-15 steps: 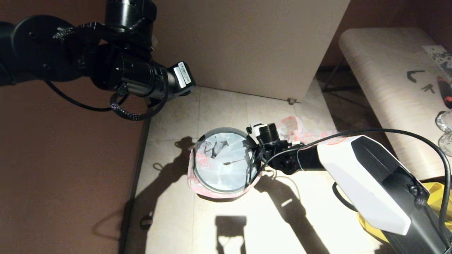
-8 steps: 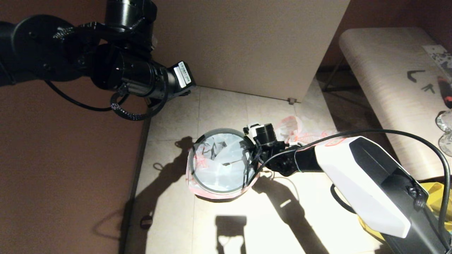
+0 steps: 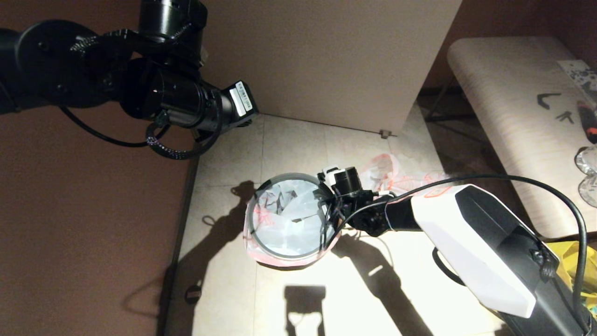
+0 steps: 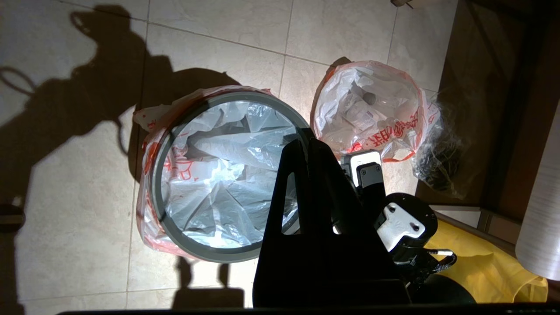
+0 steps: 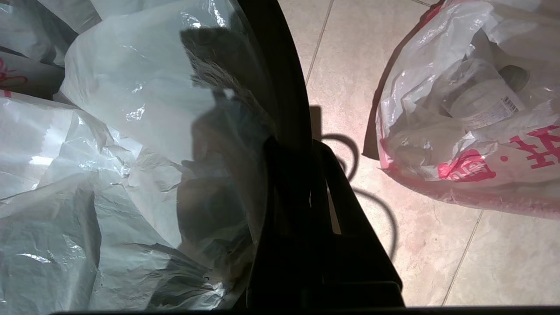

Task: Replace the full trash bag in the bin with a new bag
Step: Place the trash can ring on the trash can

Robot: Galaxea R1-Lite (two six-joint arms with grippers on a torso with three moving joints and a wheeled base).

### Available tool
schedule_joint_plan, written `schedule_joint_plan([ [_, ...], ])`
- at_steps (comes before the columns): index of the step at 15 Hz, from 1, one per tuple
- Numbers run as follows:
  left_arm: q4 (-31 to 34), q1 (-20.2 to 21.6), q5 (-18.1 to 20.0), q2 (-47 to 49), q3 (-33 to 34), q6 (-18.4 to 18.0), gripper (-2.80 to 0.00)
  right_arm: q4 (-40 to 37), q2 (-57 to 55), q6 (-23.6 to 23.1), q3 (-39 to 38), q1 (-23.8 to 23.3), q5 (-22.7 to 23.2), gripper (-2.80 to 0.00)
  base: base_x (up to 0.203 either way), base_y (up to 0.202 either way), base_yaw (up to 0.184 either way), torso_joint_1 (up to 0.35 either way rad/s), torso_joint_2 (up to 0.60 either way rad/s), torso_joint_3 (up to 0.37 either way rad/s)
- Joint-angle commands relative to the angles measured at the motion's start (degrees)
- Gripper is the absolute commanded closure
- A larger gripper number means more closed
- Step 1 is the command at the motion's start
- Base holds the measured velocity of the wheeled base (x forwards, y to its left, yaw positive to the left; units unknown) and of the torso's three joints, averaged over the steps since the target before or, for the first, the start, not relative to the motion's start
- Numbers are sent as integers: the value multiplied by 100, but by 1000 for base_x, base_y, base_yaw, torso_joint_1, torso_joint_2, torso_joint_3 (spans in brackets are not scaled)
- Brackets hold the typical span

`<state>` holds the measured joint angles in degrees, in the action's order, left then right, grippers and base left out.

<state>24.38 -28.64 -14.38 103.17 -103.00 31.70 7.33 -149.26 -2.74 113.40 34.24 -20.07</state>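
The bin (image 3: 288, 255) stands on the tiled floor, its grey hoop holding the new bag (image 3: 289, 219), which lines the inside, pinkish-red edge folded outside. My right gripper (image 3: 328, 215) is at the bin's right rim (image 5: 284, 65), shut on the rim and the new bag (image 5: 109, 153), one finger inside and one outside. The full trash bag (image 3: 387, 169) sits on the floor just beyond the bin, bottles showing through (image 5: 472, 113). My left gripper (image 4: 302, 146) hangs high above, shut and empty, looking down on the bin (image 4: 205, 253) and the full trash bag (image 4: 372, 109).
A beige cabinet panel (image 3: 326, 60) stands behind the bin. A pale bench (image 3: 513, 102) runs along the right. A yellow bag (image 4: 481, 267) lies under my right arm, and a clear crinkly bag (image 4: 437, 153) lies beside the full one. A brown wall (image 3: 93, 233) bounds the left.
My right gripper has shifted a little to the left, and the bin with the new bag has moved left with it. The left arm has stayed still.
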Motion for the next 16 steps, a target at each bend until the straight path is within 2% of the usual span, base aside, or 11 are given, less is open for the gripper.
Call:
schedule_joint_plan([
  [1, 14, -2, -12, 10, -1, 21, 0, 5, -19, -7, -2, 39, -6, -22, 0, 0, 0, 0, 0, 0],
  [2, 14, -2, -12, 10, -1, 21, 0, 19, 14, -3, -3, 46, -14, -280, 0, 0, 0, 0, 0, 0],
  [4, 23, 8, -17, 19, 8, 12, 0, 13, 228, 110, -84, 72, -25, -280, 0, 0, 0, 0, 0, 0],
  [8, 33, 241, -1, 284, 66, -29, 0, -43, 1121, 879, -652, 239, -32, -280, 0, 0, 0, 0, 0, 0],
  [10, 43, 244, 113, 222, 581, 111, 0, -46, 1634, 1240, -1372, 337, 69, -280, 0, 0, 0, 0, 0, 0],
  [11, 33, 252, 276, 171, 939, 199, 0, -40, 1788, 1423, -1743, 340, 180, -280, 0, 0, 0, 0, 0, 0],
  [12, 27, 308, 592, 158, 1243, 267, 0, -25, 1924, 1692, -2037, 296, 349, -280, 0, 0, 0, 0, 0, 0],
  [13, 17, 392, 1068, 159, 1505, 333, 0, -8, 2036, 2058, -2218, 209, 675, -131, 0, 0, 0, 0, 0, 0],
  [14, -38, 482, 1502, 165, 1720, 429, 0, 7, 2095, 2261, -2321, 123, 1020, 0, 0, 0, 0, 0, 0, 0],
  [15, -333, 598, 1816, 229, 1922, 552, 0, 12, 2120, 2392, -2361, 9, 1416, 0, 0, 0, 0, 0, 0, 0],
  [16, -759, 720, 1975, 349, 2034, 659, 0, 13, 2109, 2489, -2377, -106, 1801, 0, 0, 0, 0, 0, 0, 0],
])
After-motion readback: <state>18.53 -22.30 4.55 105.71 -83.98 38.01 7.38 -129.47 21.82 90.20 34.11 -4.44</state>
